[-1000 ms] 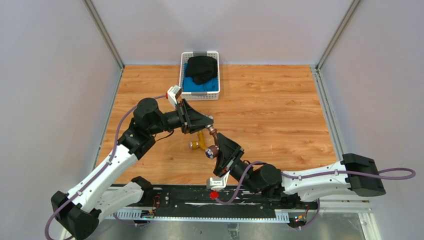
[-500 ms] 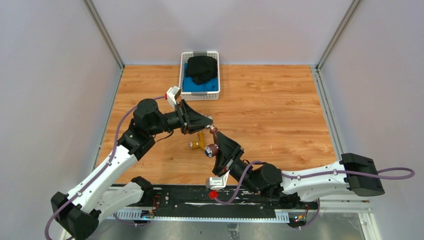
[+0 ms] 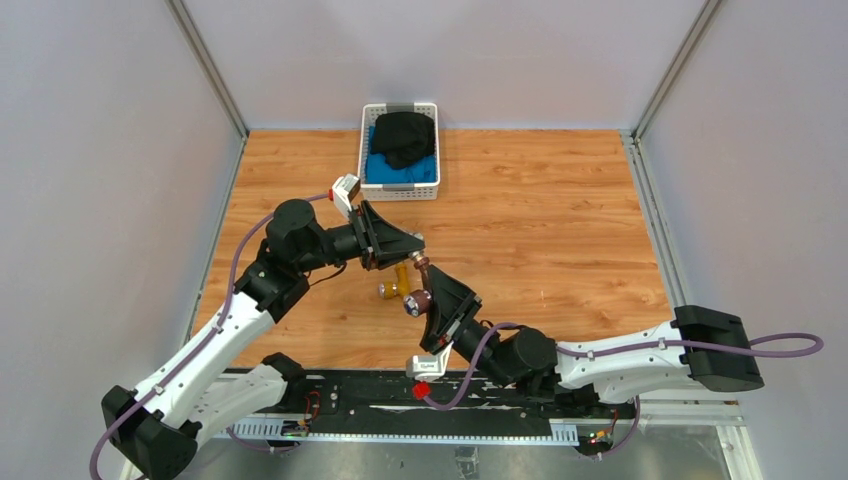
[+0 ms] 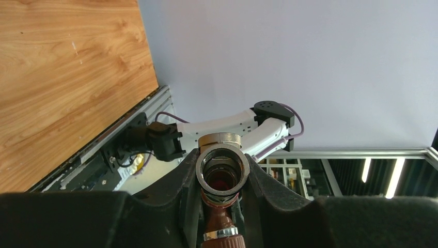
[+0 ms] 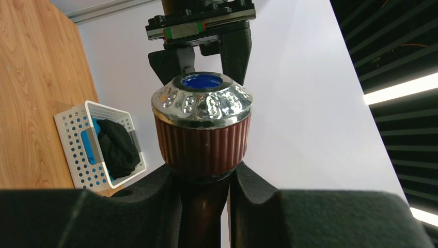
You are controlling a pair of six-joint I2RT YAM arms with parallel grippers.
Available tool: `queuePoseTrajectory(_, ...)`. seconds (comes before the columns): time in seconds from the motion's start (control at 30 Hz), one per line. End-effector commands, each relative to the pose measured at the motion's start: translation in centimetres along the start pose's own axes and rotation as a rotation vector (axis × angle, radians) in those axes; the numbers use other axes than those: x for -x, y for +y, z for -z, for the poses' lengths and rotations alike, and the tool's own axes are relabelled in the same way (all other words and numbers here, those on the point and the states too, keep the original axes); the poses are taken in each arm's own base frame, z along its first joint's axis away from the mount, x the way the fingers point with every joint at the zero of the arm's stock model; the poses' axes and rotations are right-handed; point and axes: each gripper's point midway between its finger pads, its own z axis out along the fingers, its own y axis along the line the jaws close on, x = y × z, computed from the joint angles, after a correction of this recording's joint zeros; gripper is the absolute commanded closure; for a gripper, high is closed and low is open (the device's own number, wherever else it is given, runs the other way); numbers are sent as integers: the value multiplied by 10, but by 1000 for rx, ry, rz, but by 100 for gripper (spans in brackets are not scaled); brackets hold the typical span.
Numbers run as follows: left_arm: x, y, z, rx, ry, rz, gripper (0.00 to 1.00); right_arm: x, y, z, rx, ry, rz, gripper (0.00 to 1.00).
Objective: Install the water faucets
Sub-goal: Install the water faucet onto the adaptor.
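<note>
The wooden table [image 3: 560, 220] lies in a bay with pale grey walls on three sides. At its 12 o'clock edge sits a white perforated basket [image 3: 400, 194] holding a black cloth [image 3: 403, 138] on top of a blue cloth [image 3: 395, 172].

Since a second ago my right arm [image 3: 620, 355] has slid a little toward 9 o'clock. It has carried the round knob [image 3: 416, 303] with it, and my left arm [image 3: 230, 320] has stayed about where it was. The brass faucet [image 3: 397, 282] and the basket have not moved.

My left gripper [image 3: 417, 243] is closed tight on the silvery open end of the reddish-brown faucet [image 3: 421, 272], one finger pressed to each side of the ring. My right gripper [image 3: 424, 292] is clamped on the same faucet's stem just under the knob, whose chrome cap has a blue centre. That faucet is held between my two grippers over the table, left of centre toward 7 o'clock. The brass faucet lies on the wood at the knob's 10 o'clock, partly hidden under my left gripper.
</note>
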Motion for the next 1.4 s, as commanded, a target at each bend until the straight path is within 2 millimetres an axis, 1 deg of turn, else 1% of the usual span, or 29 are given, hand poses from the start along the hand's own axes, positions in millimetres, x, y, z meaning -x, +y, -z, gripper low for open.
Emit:
queuePoseTrajectory(0.0,-6,-8,5,-45,14,-21,100,8,-23,-5,-74,-12,-80,100)
queuePoseTrajectory(0.1,-5,-11,5,-57,11,-26,100,7,-26,-4,-95,-9,-130,100)
queuePoseTrajectory(0.2,-5,-12,5,-67,9,-32,100,4,-27,-2,-116,-5,-223,100)
queuePoseTrajectory(0.33,-6,-10,5,-67,11,-30,100,3,-33,1,-161,-20,-391,100)
queuePoseTrajectory(0.5,-3,-12,7,-90,-14,-34,100,6,-33,1,-180,-45,-581,100)
queuePoseTrajectory(0.77,0,-15,8,-122,-42,-34,100,5,-39,3,-283,-88,-945,100)
queuePoseTrajectory(0.83,0,-16,8,-123,-42,-37,100,4,-38,4,-293,-97,-1003,100)
queuePoseTrajectory(0.93,0,-15,8,-128,-46,-40,100,1,-39,4,-316,-101,-1105,100)
queuePoseTrajectory(1.03,2,-15,8,-136,-57,-52,100,-3,-43,5,-351,-106,-1254,100)
queuePoseTrajectory(1.13,3,-15,9,-144,-80,-63,100,-3,-46,4,-361,-135,-1381,100)
queuePoseTrajectory(1.27,3,-16,12,-153,-96,-82,100,-3,-48,0,-376,-138,-1445,100)
queuePoseTrajectory(1.37,4,-18,13,-157,-103,-88,100,-2,-45,-4,-374,-136,-1466,100)
